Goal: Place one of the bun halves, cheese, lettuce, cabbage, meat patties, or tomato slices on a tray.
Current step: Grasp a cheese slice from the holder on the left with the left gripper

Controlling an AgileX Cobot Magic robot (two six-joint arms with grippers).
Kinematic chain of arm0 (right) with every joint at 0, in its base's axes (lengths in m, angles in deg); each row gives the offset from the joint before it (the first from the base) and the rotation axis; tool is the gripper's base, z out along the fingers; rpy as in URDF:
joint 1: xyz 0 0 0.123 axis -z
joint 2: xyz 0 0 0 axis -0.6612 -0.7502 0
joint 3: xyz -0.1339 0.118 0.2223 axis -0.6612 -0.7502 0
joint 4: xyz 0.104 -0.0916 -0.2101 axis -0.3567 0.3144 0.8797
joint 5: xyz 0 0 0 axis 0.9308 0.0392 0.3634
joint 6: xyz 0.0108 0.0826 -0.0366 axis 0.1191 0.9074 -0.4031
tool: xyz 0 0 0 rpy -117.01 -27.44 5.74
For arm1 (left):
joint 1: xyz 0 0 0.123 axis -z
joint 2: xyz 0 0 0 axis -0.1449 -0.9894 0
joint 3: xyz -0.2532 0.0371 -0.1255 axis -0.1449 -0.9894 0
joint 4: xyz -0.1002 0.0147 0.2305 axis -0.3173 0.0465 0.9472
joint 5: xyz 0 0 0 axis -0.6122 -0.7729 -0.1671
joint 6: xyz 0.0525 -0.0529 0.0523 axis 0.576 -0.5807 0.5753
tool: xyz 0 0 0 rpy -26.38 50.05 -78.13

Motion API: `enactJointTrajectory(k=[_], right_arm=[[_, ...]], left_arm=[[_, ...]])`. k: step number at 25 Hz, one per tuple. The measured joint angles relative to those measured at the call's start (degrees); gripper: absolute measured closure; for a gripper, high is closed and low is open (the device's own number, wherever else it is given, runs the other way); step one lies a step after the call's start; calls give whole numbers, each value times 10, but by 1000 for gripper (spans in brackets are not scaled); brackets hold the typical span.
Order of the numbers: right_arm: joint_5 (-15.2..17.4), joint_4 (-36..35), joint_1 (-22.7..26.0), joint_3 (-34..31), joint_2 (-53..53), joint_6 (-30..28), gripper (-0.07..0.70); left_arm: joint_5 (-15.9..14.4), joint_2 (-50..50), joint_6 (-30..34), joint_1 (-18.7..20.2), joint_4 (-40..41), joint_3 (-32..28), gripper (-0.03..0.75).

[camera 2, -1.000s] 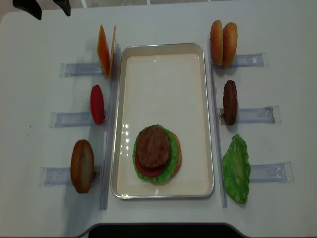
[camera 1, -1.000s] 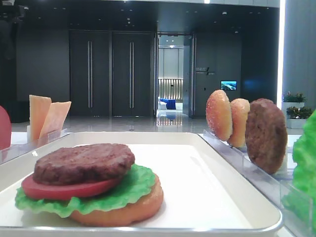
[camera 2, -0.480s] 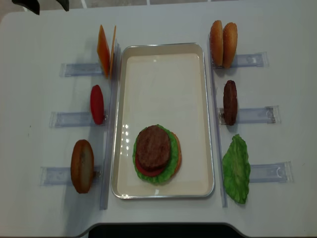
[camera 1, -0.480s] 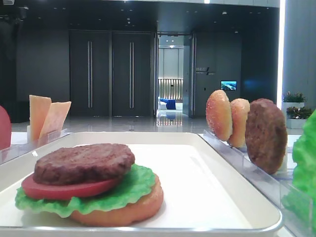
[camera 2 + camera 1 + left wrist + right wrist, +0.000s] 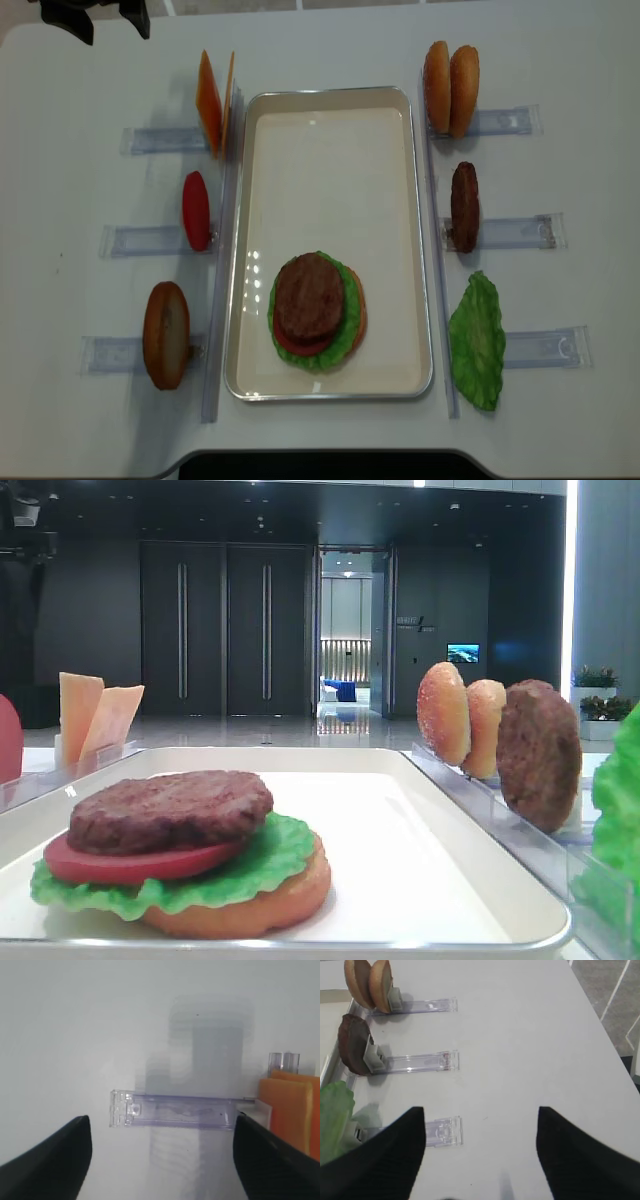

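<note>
The white tray (image 5: 330, 150) holds a stack of bun half, lettuce, tomato slice and meat patty (image 5: 310, 298), which stands near in the low view as well (image 5: 170, 810). Two cheese slices (image 5: 213, 100) stand on edge in a clear holder left of the tray. My left gripper (image 5: 108, 22) hovers open at the far left corner, left of the cheese (image 5: 292, 1110). In its wrist view the left gripper (image 5: 160, 1160) has only bare table and the holder strip between its fingers. My right gripper (image 5: 480, 1150) is open over bare table, right of the loose lettuce (image 5: 335, 1110).
Left of the tray stand a tomato slice (image 5: 196, 210) and a bun half (image 5: 166, 334). To its right are two bun halves (image 5: 450, 88), a patty (image 5: 464, 206) and a lettuce leaf (image 5: 477, 340). All sit in clear holder strips (image 5: 520, 232).
My left gripper has come slightly further into the overhead view at the top left corner. Nothing on the table has moved.
</note>
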Motion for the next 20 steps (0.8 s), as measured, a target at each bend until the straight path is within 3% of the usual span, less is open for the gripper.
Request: enactJointTrajectory(k=[5, 9, 13, 20], right_arm=[[0, 0, 0, 0, 0, 0, 176], [0, 0, 0, 0, 0, 0, 176], [0, 0, 0, 0, 0, 0, 176], [0, 0, 0, 0, 0, 0, 176]], left_arm=[[-5, -1, 0, 0, 0, 0, 41], [-33, -1, -7, 0, 0, 0, 41], [-39, -2, -9, 5, 6, 2, 41], [-44, -18, -10, 62, 25, 67, 41]])
